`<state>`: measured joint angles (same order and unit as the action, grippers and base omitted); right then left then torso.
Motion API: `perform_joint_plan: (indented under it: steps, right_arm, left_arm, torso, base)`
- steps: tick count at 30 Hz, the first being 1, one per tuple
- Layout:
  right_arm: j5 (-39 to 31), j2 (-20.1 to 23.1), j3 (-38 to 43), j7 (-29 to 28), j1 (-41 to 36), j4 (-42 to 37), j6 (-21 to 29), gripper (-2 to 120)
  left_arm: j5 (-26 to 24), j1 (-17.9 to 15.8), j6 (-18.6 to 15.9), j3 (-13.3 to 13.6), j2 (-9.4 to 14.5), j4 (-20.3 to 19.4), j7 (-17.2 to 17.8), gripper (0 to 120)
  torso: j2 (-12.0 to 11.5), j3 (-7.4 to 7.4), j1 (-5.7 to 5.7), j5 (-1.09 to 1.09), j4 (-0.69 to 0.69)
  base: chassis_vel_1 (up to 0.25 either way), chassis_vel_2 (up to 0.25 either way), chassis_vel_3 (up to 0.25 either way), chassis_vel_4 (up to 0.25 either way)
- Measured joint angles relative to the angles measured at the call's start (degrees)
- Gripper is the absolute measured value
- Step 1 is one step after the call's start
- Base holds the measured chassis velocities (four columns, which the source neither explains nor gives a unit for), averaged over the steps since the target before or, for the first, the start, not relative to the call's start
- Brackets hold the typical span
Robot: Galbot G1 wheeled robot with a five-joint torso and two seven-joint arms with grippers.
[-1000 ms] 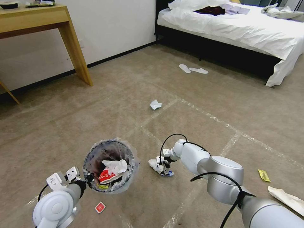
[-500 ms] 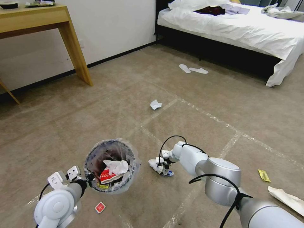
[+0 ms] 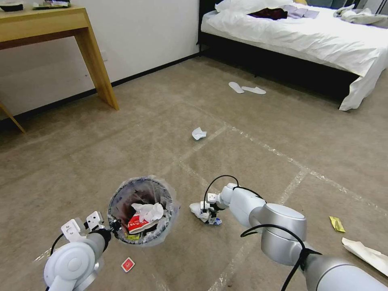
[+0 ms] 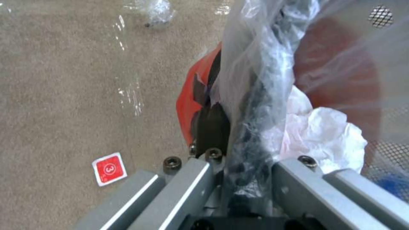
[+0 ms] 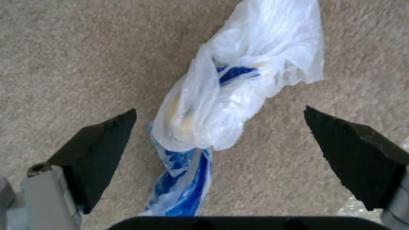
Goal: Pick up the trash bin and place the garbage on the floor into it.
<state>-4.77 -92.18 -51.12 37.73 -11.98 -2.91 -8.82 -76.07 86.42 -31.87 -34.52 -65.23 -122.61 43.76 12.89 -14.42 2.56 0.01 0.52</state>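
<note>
Since a second earlier the right arm had sunk a little lower and nearer over its target, and the trash bin had stayed where it was; the litter on the floor (image 3: 250,161) lay as before.

At about 7 o'clock in the head view, the left gripper (image 3: 112,227) was clenched on the near rim of the trash bin (image 3: 141,210), pinching rim and clear liner together. The bin's mouth opened up toward the camera, tilted a little, with a white tissue (image 3: 148,211) and a crushed red cup (image 3: 135,224) inside. A small red square packet (image 3: 127,264) lay on the carpet just below the bin.

At roughly 6 o'clock, the right gripper (image 3: 210,214) stood over a crumpled white and blue plastic bag (image 3: 201,211), its fingers (image 5: 98,150) spread wide on either side and not gripping it. In the head view the bag's long axis ran from about 10 o'clock to 4 o'clock, the blue end toward 4.

Farther right, at 4 o'clock, lay a yellow wrapper (image 3: 336,224) and a pale sheet of paper (image 3: 365,254).
</note>
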Motion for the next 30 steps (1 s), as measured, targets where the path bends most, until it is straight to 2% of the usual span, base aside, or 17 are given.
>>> perform_joint_plan:
  steps: [12,15,20,21,23,24,26,29,30]
  right_arm:
    - [-1.15,0.02,0.0,-1.3,-1.08,-0.08,0.54,96]
    - [-1.66,0.03,0.07,-2.34,-1.13,-0.14,1.43,83]
    - [-2.0,0.03,0.16,-2.64,-1.29,-0.2,1.93,71]
    - [-2.21,0.03,0.26,-2.71,-1.44,-0.2,2.13,62]
    - [-2.32,0.03,0.36,-2.76,-1.64,-0.2,2.18,54]
    - [-2.32,0.03,0.36,-2.76,-1.64,-0.2,2.18,54]
    - [-2.5,0.03,0.49,-3.0,-1.98,-0.22,2.18,42]
    - [-2.54,0.03,0.51,-3.04,-2.1,-0.24,2.16,37]
    - [-2.61,0.03,0.58,-3.08,-2.19,-0.27,2.13,30]
  left_arm:
    - [0.11,0.23,0.0,0.09,-0.08,-0.13,-0.08,0]
    - [0.3,0.2,0.0,0.14,-0.15,-0.1,-0.17,0]
    - [0.45,0.11,0.02,0.38,-0.29,-0.05,-0.22,0]
    - [0.62,0.11,0.02,0.5,-0.37,0.03,-0.28,0]
    - [0.73,0.13,0.06,0.56,-0.36,0.05,-0.3,0]
    - [0.73,0.13,0.06,0.56,-0.36,0.05,-0.3,0]
    - [0.74,0.11,0.19,0.56,-0.16,0.05,-0.34,0]
    - [0.74,0.07,0.21,0.56,-0.14,0.05,-0.35,0]
    - [0.8,0.02,0.24,0.58,-0.13,0.16,-0.37,0]
  torso:
    - [0.0,0.0,0.0,0.0,0.0]
    - [0.0,0.0,0.0,0.0,0.0]
    - [0.0,0.0,0.0,0.0,0.0]
    - [0.0,0.0,0.0,0.0,0.0]
    - [0.0,0.0,0.0,0.0,0.0]
    - [0.0,0.0,0.0,0.0,0.0]
    - [0.0,0.0,0.0,0.0,0.0]
    - [0.0,0.0,0.0,0.0,0.0]
    - [0.0,0.0,0.0,0.0,0.0]
  base:
    - [0.0,0.0,0.0,0.0]
    - [0.0,0.0,0.0,0.0]
    - [0.0,0.0,0.0,0.0]
    - [0.0,0.0,0.0,0.0]
    - [0.0,0.0,0.0,0.0]
    - [0.0,0.0,0.0,0.0]
    - [0.0,0.0,0.0,0.0]
    - [0.0,0.0,0.0,0.0]
    - [0.0,0.0,0.0,0.0]
